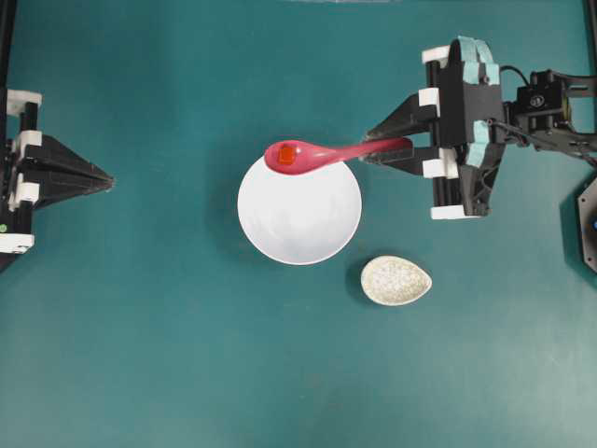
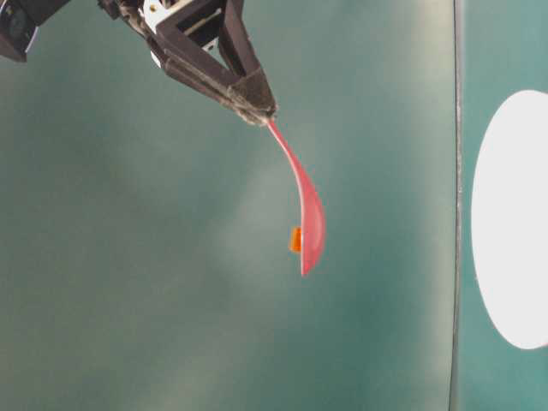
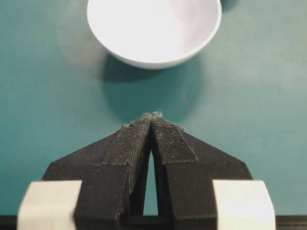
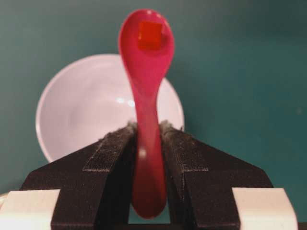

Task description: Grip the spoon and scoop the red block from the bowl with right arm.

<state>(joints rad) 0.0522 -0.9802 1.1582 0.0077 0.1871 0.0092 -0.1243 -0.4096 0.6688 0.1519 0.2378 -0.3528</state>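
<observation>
My right gripper (image 1: 373, 152) is shut on the handle of the pink spoon (image 1: 312, 155) and holds it above the far rim of the white bowl (image 1: 298, 219). The red block (image 1: 286, 156) lies in the spoon's scoop. In the right wrist view the spoon (image 4: 146, 96) stands between my fingers, the block (image 4: 149, 34) in its scoop, the bowl (image 4: 86, 105) below and looking empty. The table-level view shows the spoon (image 2: 306, 210) with the block (image 2: 295, 239) held in the air. My left gripper (image 1: 107, 181) is shut and empty at the left edge, well clear of the bowl (image 3: 153, 28).
A small speckled oval dish (image 1: 395, 280) sits on the green table just right of the bowl, toward the front. A black fixture (image 1: 588, 219) stands at the right edge.
</observation>
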